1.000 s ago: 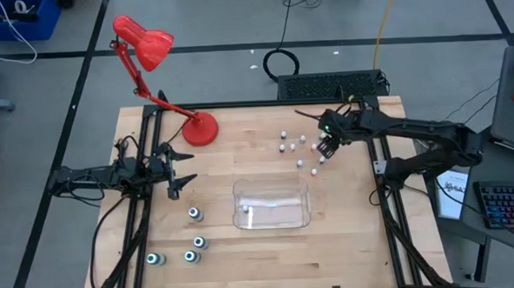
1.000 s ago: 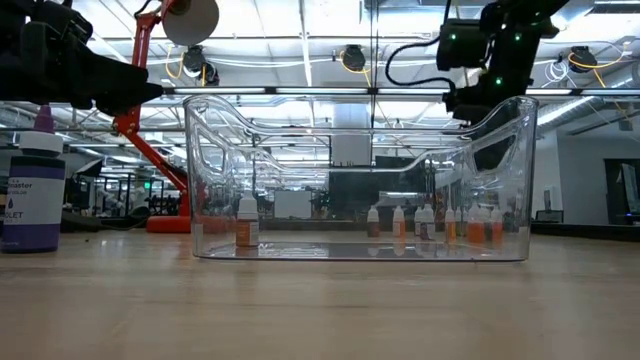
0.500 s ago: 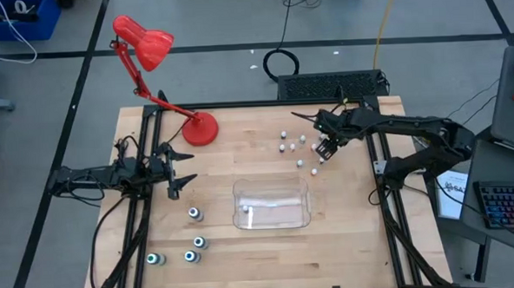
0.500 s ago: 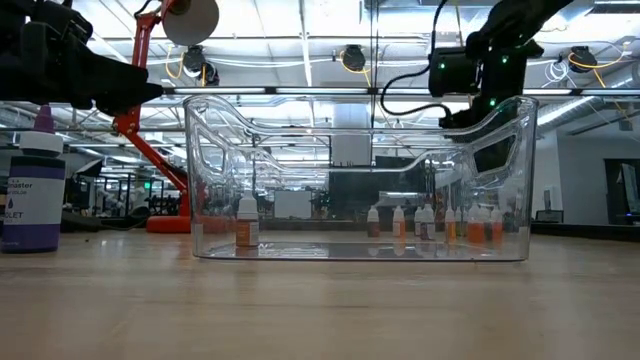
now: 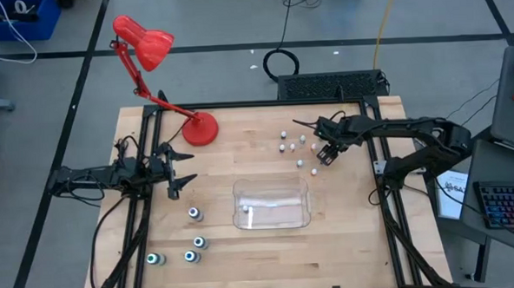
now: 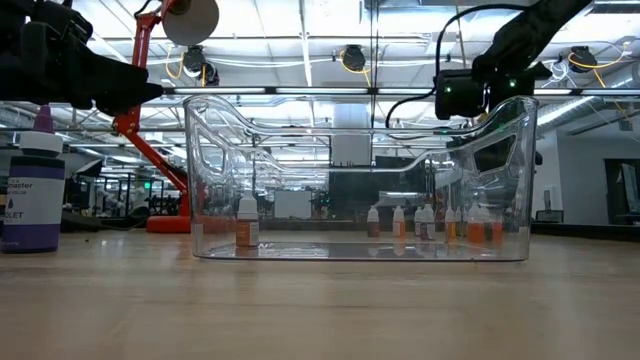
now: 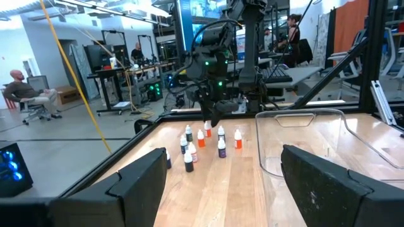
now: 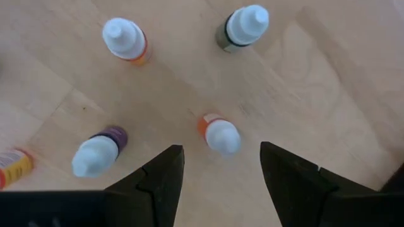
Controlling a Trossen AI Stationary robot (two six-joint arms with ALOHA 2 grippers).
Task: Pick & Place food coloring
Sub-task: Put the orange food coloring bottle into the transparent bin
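Several tiny white-capped food coloring bottles (image 5: 292,146) stand on the table's far right part, orange, dark and purple ones in the right wrist view. My right gripper (image 5: 322,151) hovers open above them, fingers pointing down, with an orange bottle (image 8: 219,134) just ahead of the gap between its fingertips (image 8: 220,151). One small bottle (image 5: 245,210) stands upright inside the clear tray (image 5: 273,220). Several larger teal-topped bottles (image 5: 194,214) stand near the table's near left. My left gripper (image 5: 177,173) waits open at the left edge.
A red desk lamp (image 5: 201,128) stands by its round base at the far left of the table. The clear tray (image 6: 360,180) sits mid-table, between the two bottle groups. A purple bottle (image 6: 30,190) shows close by in the low view. People are in the room beyond (image 7: 25,94).
My right gripper has come down toward the small bottles and shifted slightly toward the table's near edge, its arm flattening out. The bottles and the tray have stayed put.
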